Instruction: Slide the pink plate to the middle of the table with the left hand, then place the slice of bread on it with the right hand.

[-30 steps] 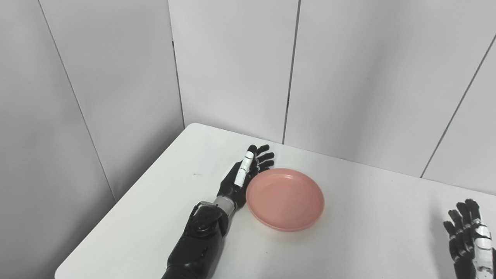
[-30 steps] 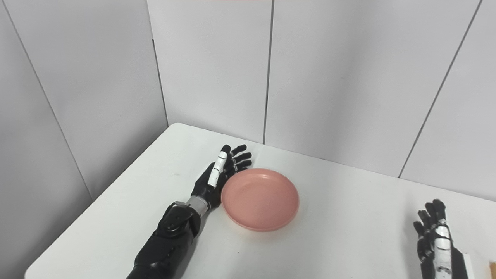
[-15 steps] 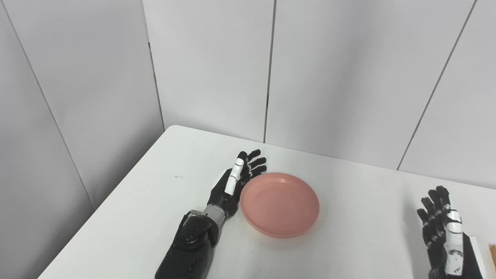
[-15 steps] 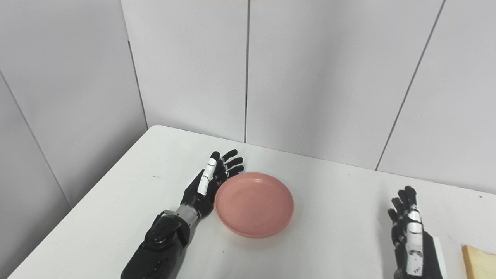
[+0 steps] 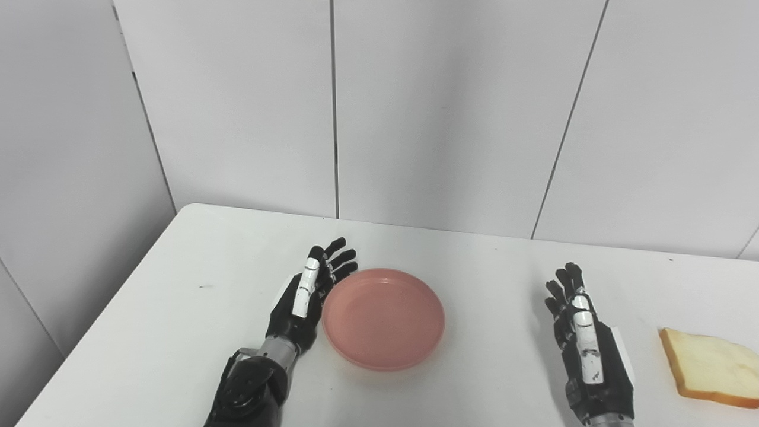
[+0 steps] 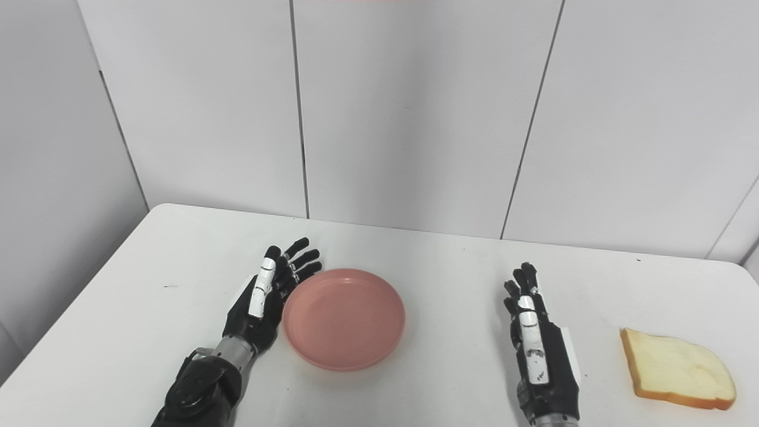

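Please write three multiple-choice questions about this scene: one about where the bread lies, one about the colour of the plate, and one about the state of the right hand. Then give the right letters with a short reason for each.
1. Where does the slice of bread lie?
A. On the plate
B. On the table, to the right of the right hand
C. In the left hand

2. What colour is the plate?
A. Blue
B. Green
C. Pink

3. What is the state of the right hand?
A. Open, holding nothing
B. Closed on the bread
C. Pressing down on the plate

Answers:
1. B: the bread rests on the white table near its right edge, apart from the hand.
2. C: the plate is plainly pink, and it is empty.
3. A: the fingers are stretched out with nothing between them, while the left hand lies open against the plate's left rim.
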{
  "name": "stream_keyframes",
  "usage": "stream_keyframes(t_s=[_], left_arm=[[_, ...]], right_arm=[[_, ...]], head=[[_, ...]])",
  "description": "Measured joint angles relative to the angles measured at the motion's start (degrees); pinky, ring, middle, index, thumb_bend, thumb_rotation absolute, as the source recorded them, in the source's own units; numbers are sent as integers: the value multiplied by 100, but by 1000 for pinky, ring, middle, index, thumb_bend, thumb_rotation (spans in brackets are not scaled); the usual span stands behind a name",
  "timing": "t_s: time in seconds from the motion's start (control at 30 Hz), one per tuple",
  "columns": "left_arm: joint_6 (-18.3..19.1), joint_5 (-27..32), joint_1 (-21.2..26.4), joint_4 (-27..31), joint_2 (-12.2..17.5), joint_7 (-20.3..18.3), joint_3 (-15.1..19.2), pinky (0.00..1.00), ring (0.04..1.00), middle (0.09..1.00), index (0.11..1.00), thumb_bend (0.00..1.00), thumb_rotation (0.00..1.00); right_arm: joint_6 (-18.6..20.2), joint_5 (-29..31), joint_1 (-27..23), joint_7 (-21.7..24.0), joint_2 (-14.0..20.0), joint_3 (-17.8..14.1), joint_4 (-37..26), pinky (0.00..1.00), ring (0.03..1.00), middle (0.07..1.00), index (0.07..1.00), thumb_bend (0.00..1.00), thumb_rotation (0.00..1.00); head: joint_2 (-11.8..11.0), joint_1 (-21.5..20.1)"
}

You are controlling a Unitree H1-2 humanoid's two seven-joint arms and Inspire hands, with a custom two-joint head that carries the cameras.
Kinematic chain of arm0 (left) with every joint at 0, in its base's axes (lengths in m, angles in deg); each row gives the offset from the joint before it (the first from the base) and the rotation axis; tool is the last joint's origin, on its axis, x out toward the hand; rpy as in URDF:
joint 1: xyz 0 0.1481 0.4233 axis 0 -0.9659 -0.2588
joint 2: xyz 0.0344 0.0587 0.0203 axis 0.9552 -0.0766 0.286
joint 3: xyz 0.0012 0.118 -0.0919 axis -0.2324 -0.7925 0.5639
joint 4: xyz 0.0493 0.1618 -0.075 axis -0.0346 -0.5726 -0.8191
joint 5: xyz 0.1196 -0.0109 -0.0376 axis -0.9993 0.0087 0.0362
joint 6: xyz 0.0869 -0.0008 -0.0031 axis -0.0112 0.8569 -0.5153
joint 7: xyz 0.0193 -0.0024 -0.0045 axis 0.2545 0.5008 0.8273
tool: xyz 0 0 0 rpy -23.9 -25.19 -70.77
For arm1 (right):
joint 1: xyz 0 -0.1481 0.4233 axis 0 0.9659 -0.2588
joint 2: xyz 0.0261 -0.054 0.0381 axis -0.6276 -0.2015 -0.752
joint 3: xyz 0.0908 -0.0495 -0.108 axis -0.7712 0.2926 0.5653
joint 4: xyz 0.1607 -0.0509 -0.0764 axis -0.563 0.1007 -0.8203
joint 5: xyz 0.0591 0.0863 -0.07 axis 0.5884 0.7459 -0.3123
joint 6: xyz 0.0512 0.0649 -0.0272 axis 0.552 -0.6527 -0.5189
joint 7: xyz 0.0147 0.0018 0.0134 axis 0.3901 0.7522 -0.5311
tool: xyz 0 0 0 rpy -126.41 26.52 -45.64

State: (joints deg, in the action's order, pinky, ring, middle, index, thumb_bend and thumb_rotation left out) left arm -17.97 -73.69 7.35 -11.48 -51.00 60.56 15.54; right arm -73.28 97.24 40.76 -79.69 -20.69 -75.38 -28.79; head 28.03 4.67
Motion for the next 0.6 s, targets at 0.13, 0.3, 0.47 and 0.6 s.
stream_keyframes(t_s=[0.13,0.3,0.47,0.6], left_arm=[[43,-21,-41,76,-52,-3,-100,915,878,896,897,727,1000],[67,-38,-131,228,-174,-4,-201,929,881,901,894,698,1000],[119,-76,-221,365,-293,2,-238,938,888,905,896,701,1000],[186,-117,-342,540,-404,4,-304,952,889,905,905,697,1000]], right_arm=[[3,-110,-22,-76,-35,33,-11,1000,974,987,992,709,910],[39,-136,-24,-151,-101,62,-78,1000,971,982,987,706,899],[113,-198,-23,-204,-111,92,-170,1000,967,977,986,704,908],[140,-236,-41,-251,-115,128,-242,994,966,980,988,704,907]], head=[[53,-150],[123,-273],[211,-352],[273,-423]])
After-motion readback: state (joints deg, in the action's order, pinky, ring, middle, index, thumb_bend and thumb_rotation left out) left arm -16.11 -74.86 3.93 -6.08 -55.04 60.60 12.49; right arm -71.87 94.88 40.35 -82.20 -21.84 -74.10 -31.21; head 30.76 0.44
